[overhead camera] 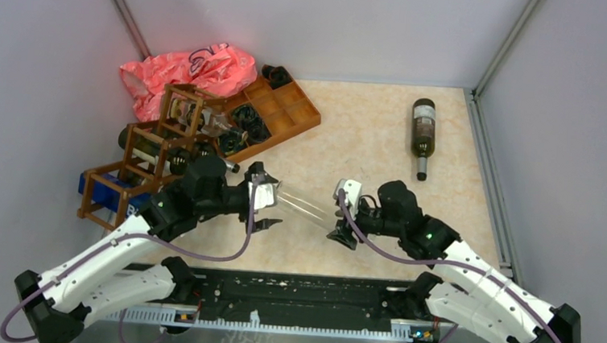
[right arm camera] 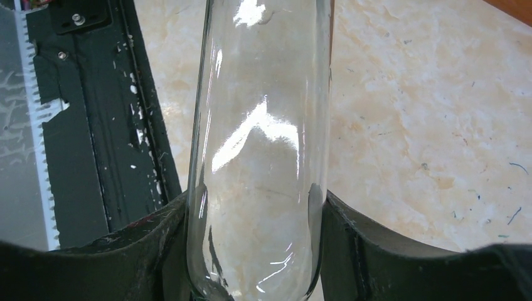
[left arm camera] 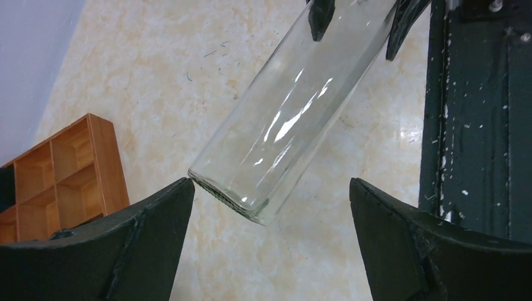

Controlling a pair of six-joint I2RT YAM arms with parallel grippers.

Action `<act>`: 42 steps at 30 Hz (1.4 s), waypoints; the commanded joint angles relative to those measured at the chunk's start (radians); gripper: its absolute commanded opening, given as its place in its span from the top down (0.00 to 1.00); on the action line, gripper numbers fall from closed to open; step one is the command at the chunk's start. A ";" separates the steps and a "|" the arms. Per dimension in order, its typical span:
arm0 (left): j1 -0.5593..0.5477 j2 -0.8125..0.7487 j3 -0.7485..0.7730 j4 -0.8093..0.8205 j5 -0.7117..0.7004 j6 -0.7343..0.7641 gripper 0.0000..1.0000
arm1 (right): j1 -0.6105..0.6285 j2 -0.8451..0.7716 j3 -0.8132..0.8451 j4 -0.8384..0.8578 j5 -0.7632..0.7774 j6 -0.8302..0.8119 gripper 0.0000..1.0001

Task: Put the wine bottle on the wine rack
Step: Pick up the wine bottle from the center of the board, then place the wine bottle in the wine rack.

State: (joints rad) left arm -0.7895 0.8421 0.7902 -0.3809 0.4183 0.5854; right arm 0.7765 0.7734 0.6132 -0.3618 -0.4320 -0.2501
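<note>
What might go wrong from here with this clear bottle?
Only the right gripper clamps the clear glass bottle; smooth glass may slip or pivot.
The left gripper is open, one finger near the bottle's base; closing off-centre might knock it.
The dark brown wooden rack already holds bottles: tight fit.

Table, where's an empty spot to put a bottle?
Bare beige tabletop lies between the orange-brown wooden compartment tray and the lying dark green glass bottle. The left side is crowded: dark brown wooden rack, pink plastic bag.

Rack [overhead camera: 142, 154], tray [overhead camera: 288, 110] & pink bag [overhead camera: 186, 70] crowd far left; clear bottle [overhead camera: 306, 206] bars centre-front; mid tabletop [overhead camera: 359, 135] open.
</note>
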 commanded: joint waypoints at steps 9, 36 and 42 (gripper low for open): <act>0.005 -0.044 0.188 0.036 -0.052 -0.319 0.01 | -0.034 0.006 0.026 0.204 -0.020 0.102 1.00; 0.004 -0.226 0.602 0.162 -0.294 -0.476 0.01 | 0.185 0.892 0.848 0.559 -0.026 0.447 1.00; 0.004 -0.246 0.612 0.112 -0.316 -0.447 0.01 | 0.278 1.154 1.195 0.508 0.017 0.512 1.00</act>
State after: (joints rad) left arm -0.7895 0.6064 1.3880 -0.2363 0.1345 0.1242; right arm 0.9966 1.8336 1.5902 0.0574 -0.4377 0.2008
